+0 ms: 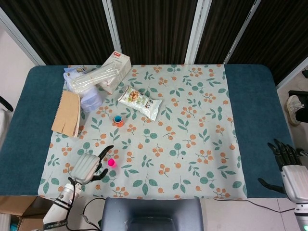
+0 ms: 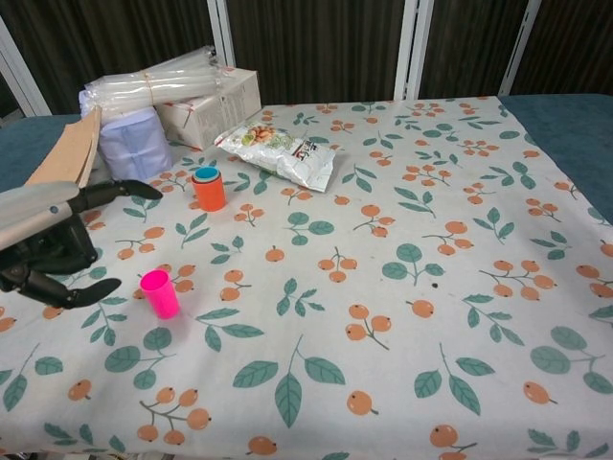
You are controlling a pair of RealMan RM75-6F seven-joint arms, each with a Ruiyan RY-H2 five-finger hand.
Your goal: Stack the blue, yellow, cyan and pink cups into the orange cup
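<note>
Pink cup (image 2: 160, 293) standing upright on the tabletop (image 2: 402, 316) just right of the left robot hand (image 2: 57, 251), its fingers spreading open and holding nothing, orange cup (image 2: 209, 191) farther back holding a blue cup (image 2: 206, 174), right robot hand (image 1: 288, 163) idling empty off the tabletop edge, fingers apart

Left hand (image 1: 88, 166): empty, fingers spread, near the tablecloth's front-left corner
Small pink plastic cup (image 1: 111, 162): upright, just beside that hand
Orange plastic cup (image 1: 118, 120): blue-lined, near the snack bag (image 1: 139, 101)
</note>
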